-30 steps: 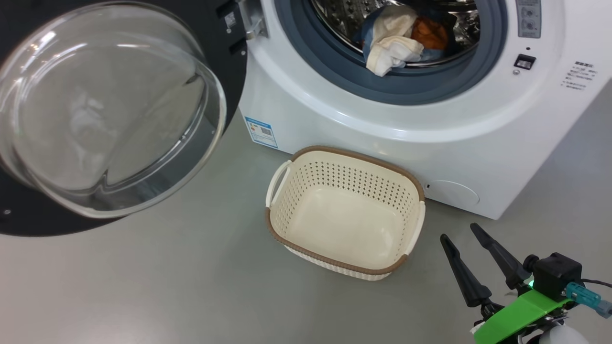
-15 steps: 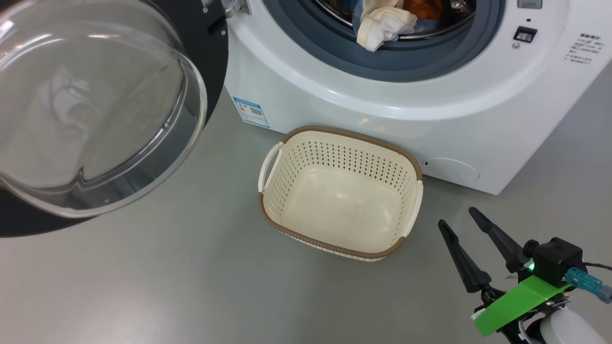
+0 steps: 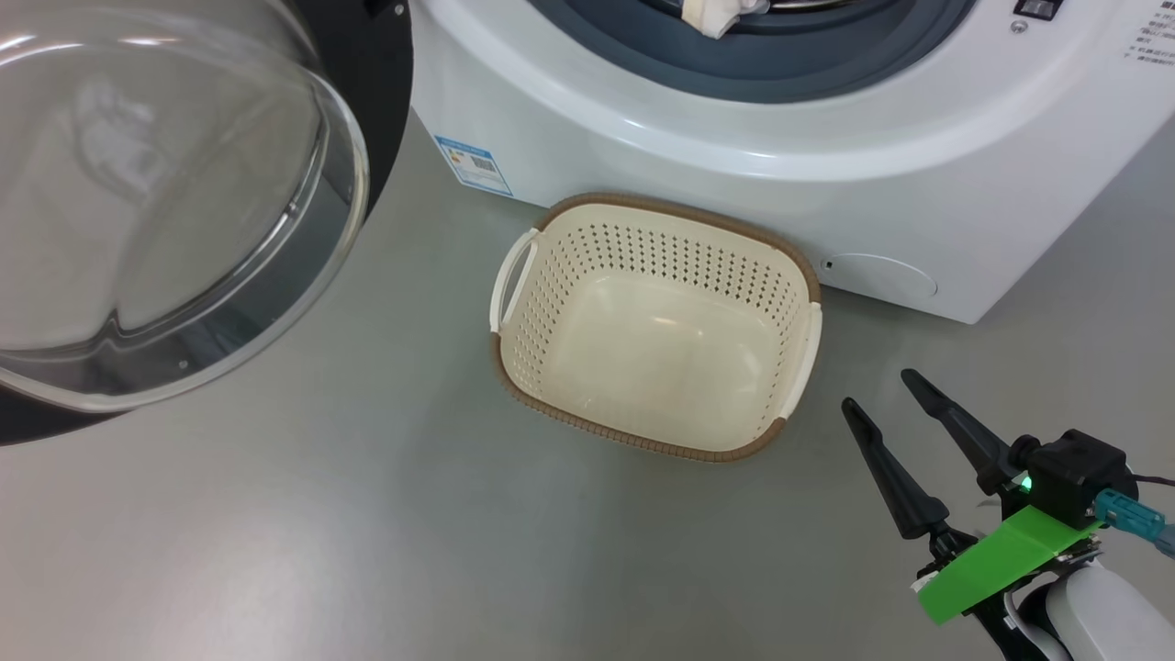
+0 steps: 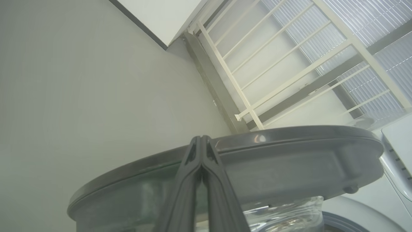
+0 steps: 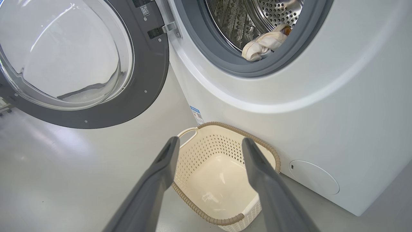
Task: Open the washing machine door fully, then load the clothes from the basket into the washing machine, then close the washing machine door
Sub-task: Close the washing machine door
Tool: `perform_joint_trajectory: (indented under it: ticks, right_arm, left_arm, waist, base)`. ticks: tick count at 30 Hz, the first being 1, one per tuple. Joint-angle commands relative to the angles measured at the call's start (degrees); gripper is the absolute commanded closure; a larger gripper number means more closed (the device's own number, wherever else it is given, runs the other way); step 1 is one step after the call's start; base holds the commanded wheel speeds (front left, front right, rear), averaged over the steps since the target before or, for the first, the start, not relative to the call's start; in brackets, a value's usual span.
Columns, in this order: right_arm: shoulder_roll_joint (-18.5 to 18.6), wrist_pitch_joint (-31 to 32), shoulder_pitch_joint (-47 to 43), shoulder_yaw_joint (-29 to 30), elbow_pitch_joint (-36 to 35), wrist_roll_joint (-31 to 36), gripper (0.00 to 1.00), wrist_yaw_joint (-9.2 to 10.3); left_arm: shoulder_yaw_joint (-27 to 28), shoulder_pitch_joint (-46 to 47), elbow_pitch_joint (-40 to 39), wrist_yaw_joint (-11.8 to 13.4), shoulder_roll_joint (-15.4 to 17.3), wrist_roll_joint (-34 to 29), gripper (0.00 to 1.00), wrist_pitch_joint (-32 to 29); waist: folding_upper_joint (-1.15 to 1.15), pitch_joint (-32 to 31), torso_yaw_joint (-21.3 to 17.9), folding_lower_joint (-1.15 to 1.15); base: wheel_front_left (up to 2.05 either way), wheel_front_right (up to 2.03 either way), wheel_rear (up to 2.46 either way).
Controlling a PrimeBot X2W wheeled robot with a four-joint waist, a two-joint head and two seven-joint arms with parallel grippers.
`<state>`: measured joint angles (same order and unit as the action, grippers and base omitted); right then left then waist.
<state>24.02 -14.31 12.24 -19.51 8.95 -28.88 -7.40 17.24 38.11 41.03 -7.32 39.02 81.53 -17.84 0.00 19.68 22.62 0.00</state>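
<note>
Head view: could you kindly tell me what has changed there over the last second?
The whole picture slid upward, so the camera moved, not the things. Nothing was gripped or released. The basket stays empty before the washing machine, the washing machine door stays open, the clothes stay inside, and the right gripper stays open.

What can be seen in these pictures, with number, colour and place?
washing machine: one, white, at the back
washing machine door: one, black rim and clear glass bowl, swung open at the left
basket: one, cream with brown rim, empty, on the grey floor before the machine
clothes: one cream piece, some orange beside it, in the drum's mouth
label sticker: one, blue, low on the machine, near the door
round cover: one, white, low on the machine's front
left gripper: one, dark, shut, by the door's rim
right gripper: one, dark, open, right of the basket
</note>
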Motion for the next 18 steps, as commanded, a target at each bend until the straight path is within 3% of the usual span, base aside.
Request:
perform_joint_trajectory:
  ticks: [1, 13, 18]
  right_arm:
    - [0.73, -0.69, 0.40, -1.21, -1.45, 0.05, 0.00, -0.09]
    - [1.23, -0.69, 1.50, -2.11, -1.84, -0.18, 0.00, -0.09]
    - [0.94, -0.69, 1.75, -2.09, -1.73, -0.16, 0.00, -0.09]
  left_arm:
    - [1.52, 1.23, -0.85, -0.16, 5.07, 0.57, 1.00, -0.46]
    - [0.32, 0.84, -0.91, -0.16, 4.77, -0.50, 1.00, 2.82]
    - [-1.11, 1.02, -0.30, -0.16, 4.87, -0.11, 1.00, 0.66]
  waist:
    - [0.00, 0.42, -0.09, 0.00]
    - [0.00, 1.12, -0.85, 0.00]
    - [0.00, 0.96, -1.18, 0.00]
  base:
    - [0.00, 0.00, 0.00]
    - [0.00, 0.00, 0.00]
    - [0.00, 0.00, 0.00]
